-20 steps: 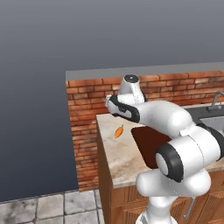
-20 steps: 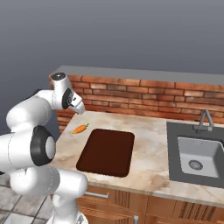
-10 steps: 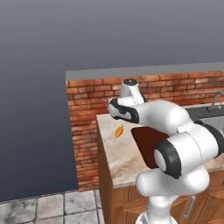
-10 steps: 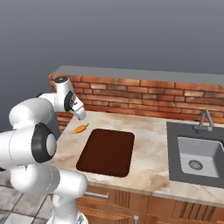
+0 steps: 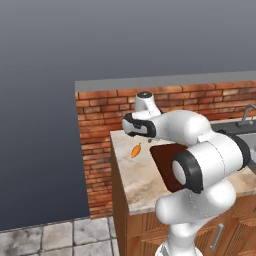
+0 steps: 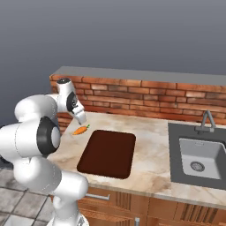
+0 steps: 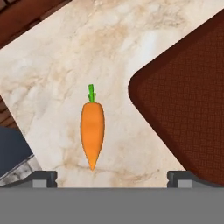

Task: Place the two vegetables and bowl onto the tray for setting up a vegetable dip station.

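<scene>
Hovering over the carrot (image 7: pixel 92 132), gripper (image 7: pixel 112 177) w/ jaws spread wide apart, nothing held. In hand view the two fingertips sit at bottom corners; carrot lies on the marble counter (image 7: pixel 65 57) between them but nearer one tip, green top pointing away from cam. Tray (image 7: pixel 188 105) just beside carrot, not touching; bare, nothing on it yet. Right base view: carrot (image 6: pixel 80 130) near counter's outer corner, close to brick backsplash (image 6: pixel 145 99), tray (image 6: pixel 108 152) next to it toward the sink (image 6: pixel 201 154).

Step, by my read: lining up for first pick. Task barely begun. Cucumber + bowl: can't place them from these views.

Risks:
- Carrot off-centre between tips → on closing, one finger hits first, shoves or spins it, maybe rolls it.
- Tapered, round, slick-looking body → pinch near the thin end could squirt it out. Better grip at the thick part.
- Carrot close to counter edge → a bad nudge may send it off.
- Tip on tray side could clip tray rim on descent, shifting tray.
- Descending too far → tips jam on counter.
</scene>
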